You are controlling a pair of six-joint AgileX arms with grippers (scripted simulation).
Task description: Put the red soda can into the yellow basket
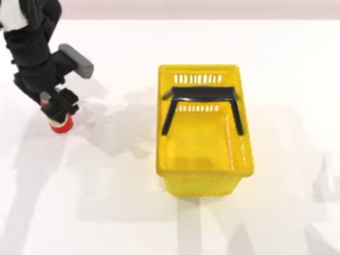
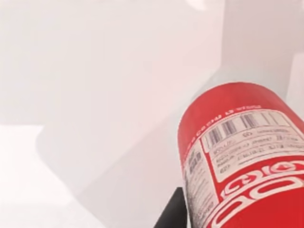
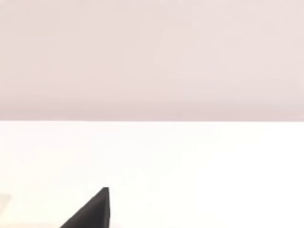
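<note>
Since the red soda can at the frame's left looks light, thin-walled and slick, my left pincer pinches its middle gently, basket waiting right.

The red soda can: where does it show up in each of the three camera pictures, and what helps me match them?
Top view: the red soda can sits at the table's left side, partly under the left gripper, well apart from the yellow basket.
Left wrist view: it fills the lower right corner, barcode label showing.
Right wrist view: not in it.
Shared landmark: the white table.
</note>
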